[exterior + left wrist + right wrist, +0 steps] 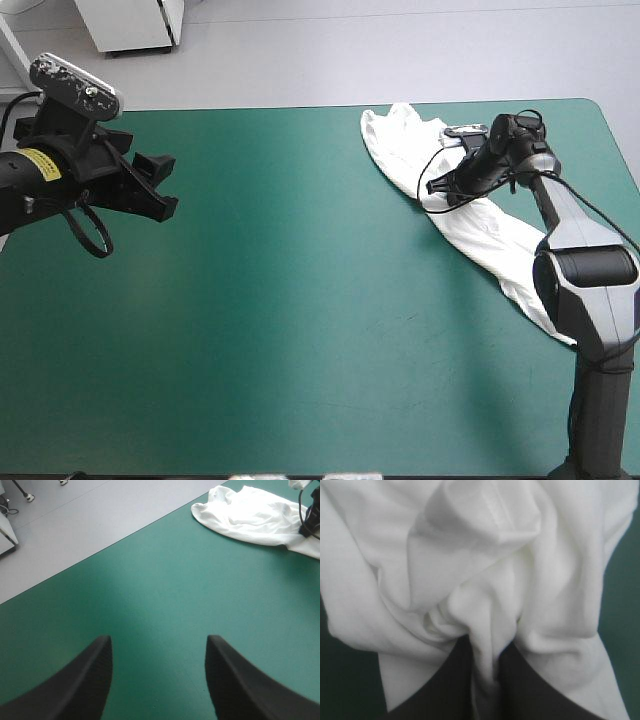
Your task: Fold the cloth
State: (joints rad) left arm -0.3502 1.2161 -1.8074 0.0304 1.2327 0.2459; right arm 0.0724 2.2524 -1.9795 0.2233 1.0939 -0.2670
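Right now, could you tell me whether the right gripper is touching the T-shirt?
Touching: the right wrist view shows the right gripper pinching a fold of the T-shirt between its fingers.

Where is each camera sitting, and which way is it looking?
High view: above and behind the robot, facing forward and down at the teal-green table; both arms show, the left gripper open, the right gripper on the T-shirt.
Left wrist view: above the left wrist, facing along its open fingers over bare table toward the T-shirt.
Right wrist view: above the right wrist, close on the T-shirt pinched between its fingers.
All three share the T-shirt.
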